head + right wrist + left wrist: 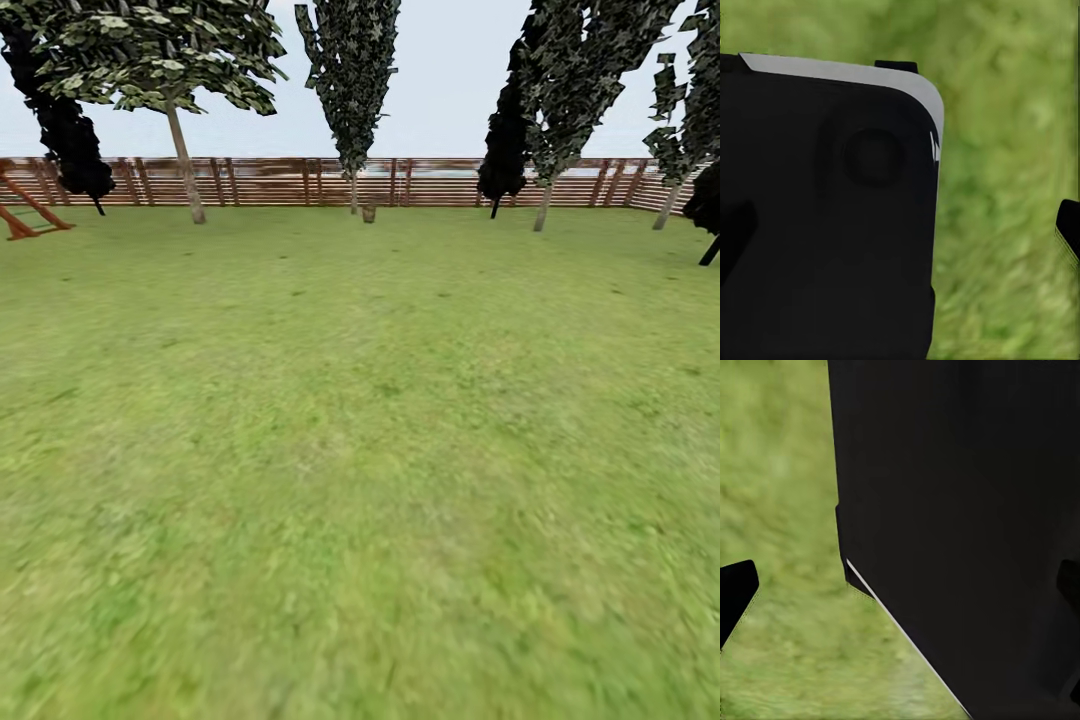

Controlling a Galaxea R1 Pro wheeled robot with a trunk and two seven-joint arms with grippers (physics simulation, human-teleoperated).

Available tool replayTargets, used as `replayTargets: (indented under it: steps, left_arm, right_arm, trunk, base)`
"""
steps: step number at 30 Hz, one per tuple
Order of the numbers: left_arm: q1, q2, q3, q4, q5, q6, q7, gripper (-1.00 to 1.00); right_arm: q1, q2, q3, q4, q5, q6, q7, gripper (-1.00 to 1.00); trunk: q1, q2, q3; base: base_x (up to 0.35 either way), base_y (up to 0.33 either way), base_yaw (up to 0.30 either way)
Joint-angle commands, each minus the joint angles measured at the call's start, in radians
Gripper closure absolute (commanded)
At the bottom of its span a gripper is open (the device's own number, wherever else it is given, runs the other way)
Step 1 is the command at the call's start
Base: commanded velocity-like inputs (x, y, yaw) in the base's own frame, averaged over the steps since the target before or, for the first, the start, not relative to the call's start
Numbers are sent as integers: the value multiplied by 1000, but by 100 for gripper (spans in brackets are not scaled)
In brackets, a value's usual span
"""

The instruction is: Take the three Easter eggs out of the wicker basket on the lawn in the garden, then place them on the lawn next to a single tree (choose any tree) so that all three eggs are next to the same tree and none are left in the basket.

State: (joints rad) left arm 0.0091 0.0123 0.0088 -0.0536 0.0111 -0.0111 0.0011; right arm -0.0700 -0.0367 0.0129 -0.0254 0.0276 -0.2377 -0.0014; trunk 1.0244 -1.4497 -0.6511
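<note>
While both arms hang close against the robot's dark body panels (967, 525), each wrist view catches a black fingertip (735, 592) at its edge over blurred grass, and a second dark tip (1069, 229) shows beside the right arm's panel (825, 217); whether either gripper is apart or together cannot be told. Beyond the arms, the lawn (360, 480) stretches wide and bare toward a brown slatted fence (260, 182). A small tan object, probably the wicker basket (369, 212), stands far off just before the fence, at the foot of a narrow dark-leaved tree (350, 70); no eggs can be made out at this range. A pale-trunked tree (185, 160) rises to its left, another (543, 205) to its right, with black conifers (70, 140) and a red frame (25, 215) at the margins. Judged risks: driving at speed may overshoot and knock the basket over, spilling eggs; the nearby trunk may block an arm's reach; mistaking a conifer for the chosen tree would misplace the eggs.
</note>
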Motion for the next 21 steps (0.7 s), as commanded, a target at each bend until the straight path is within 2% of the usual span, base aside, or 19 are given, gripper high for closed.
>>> replayTargets:
  steps: [1,21]
  left_arm:
    - [1,0,1,-2,1,-1,0,-100]
    - [1,0,1,-2,1,-1,0,-100]
  right_arm:
    - [-1,0,1,1,2,-3,0,-100]
    - [0,0,1,1,3,-3,0,-100]
  trunk:
    - [1,0,-1]
    - [1,0,-1]
  base:
    - [326,0,0]
    - [327,0,0]
